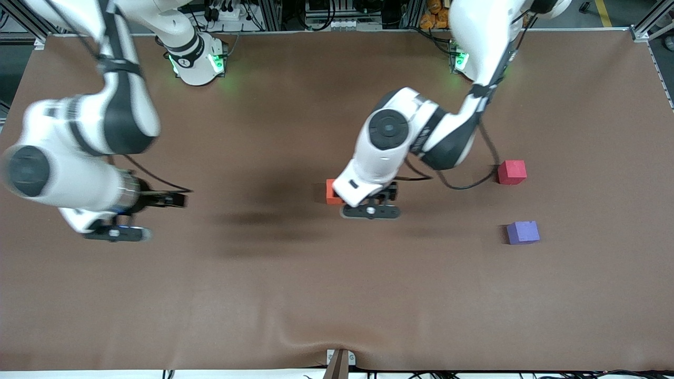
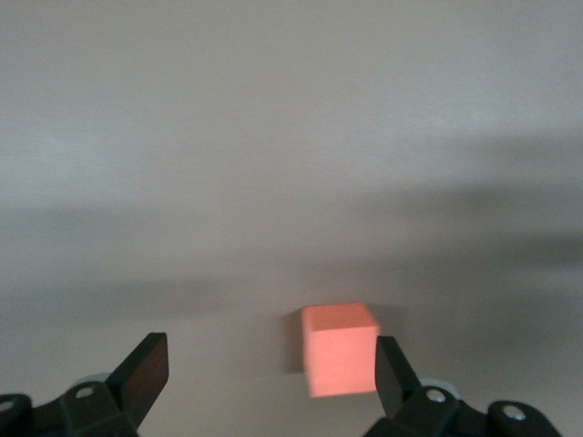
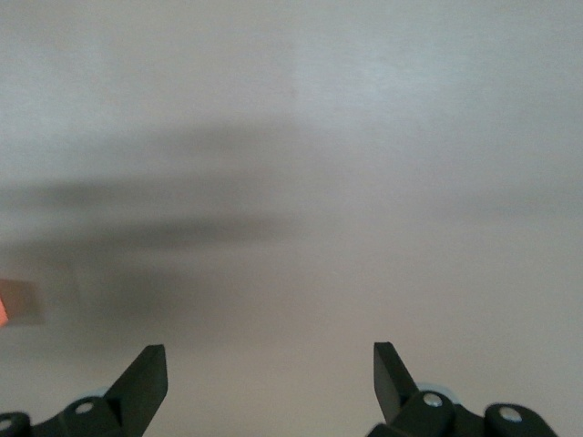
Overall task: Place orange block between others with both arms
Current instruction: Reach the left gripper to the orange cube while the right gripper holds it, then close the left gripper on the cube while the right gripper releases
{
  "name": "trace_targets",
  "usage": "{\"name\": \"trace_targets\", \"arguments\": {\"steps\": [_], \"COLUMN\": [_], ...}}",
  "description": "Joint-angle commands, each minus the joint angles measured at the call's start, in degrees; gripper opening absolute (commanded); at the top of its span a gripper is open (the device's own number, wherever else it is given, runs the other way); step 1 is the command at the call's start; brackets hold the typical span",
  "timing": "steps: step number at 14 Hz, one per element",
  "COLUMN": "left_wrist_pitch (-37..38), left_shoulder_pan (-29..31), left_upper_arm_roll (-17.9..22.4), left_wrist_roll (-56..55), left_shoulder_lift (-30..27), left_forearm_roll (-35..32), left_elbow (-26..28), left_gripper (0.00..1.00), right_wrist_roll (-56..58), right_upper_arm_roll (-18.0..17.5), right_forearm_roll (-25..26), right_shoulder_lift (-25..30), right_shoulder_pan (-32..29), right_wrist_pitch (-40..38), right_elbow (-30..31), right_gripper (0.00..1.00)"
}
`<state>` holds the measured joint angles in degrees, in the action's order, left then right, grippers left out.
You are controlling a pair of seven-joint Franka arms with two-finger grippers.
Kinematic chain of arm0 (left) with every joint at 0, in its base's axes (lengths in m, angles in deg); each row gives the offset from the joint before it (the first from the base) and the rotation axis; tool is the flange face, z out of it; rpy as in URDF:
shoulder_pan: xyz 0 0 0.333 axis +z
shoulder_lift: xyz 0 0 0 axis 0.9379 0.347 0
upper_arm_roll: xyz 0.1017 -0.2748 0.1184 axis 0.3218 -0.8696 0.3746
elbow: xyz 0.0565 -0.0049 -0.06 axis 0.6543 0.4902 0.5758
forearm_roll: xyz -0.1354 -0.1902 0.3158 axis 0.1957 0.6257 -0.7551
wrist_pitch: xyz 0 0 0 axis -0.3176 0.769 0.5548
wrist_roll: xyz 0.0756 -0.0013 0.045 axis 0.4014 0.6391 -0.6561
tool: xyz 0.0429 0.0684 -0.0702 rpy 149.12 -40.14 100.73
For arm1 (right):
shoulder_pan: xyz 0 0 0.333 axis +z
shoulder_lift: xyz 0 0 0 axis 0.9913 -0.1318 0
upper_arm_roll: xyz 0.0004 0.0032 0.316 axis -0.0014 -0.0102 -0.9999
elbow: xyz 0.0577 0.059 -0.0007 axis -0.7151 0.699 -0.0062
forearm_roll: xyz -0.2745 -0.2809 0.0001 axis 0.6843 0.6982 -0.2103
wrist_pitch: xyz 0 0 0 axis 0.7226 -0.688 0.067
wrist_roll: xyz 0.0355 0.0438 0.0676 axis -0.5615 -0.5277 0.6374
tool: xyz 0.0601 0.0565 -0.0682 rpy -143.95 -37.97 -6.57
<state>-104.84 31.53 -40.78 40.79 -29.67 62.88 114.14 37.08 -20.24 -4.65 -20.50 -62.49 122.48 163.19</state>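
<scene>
The orange block [image 1: 330,190] lies near the middle of the table, partly hidden under the left arm's hand. My left gripper [image 1: 369,209] hovers high over it, open. In the left wrist view the orange block [image 2: 339,360] sits off-centre between the fingers, close against one finger [image 2: 392,375], and the left gripper [image 2: 270,348] holds nothing. The others, a pinkish-red cube [image 1: 512,172] and a blue-purple cube [image 1: 523,232], rest toward the left arm's end, the purple one nearer the front camera. My right gripper [image 1: 117,231] hangs open and empty [image 3: 269,350] over bare table at the right arm's end.
Brown mat [image 1: 337,295] covers the whole table. A gap of bare mat separates the red and purple cubes. The left arm's cable [image 1: 463,185] loops down close to the red cube. A sliver of orange [image 3: 5,308] shows at the edge of the right wrist view.
</scene>
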Motion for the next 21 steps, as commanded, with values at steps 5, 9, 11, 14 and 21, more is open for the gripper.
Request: {"name": "trace_targets", "arguments": {"steps": [5,9,11,14,21], "left_wrist_pitch": [-2.53,-2.53,-2.61,-2.79,-6.21], "left_shoulder_pan": [-5.51,-7.18,-7.18,-7.18,-7.18], "left_upper_arm_roll": [0.72,0.72,0.72,0.55,0.2], "left_wrist_roll": [-5.73,-9.78,-9.08,-8.91,-10.05], "left_shoulder_lift": [7.02,8.69,9.83,10.45,11.94], "left_forearm_roll": [-0.28,-0.37,-2.55,-4.24,-3.09], "left_elbow": [-1.98,-1.18,-1.1,-1.1,0.05], "left_gripper": [1.0,1.0,1.0,1.0,1.0], "right_wrist_roll": [10.53,18.11,17.85,12.43,8.62], "right_upper_arm_roll": [2.45,1.23,-2.71,-8.69,-9.94], "right_forearm_roll": [1.26,1.8,3.89,6.37,6.28], "right_shoulder_lift": [10.27,14.93,16.69,17.93,19.95], "right_shoulder_pan": [-4.19,-10.17,-13.94,-18.52,-18.88], "right_wrist_pitch": [-3.19,-6.34,-8.71,-10.82,-12.85], "right_elbow": [2.08,1.63,1.54,1.54,1.63], "right_gripper": [1.0,1.0,1.0,1.0,1.0]}}
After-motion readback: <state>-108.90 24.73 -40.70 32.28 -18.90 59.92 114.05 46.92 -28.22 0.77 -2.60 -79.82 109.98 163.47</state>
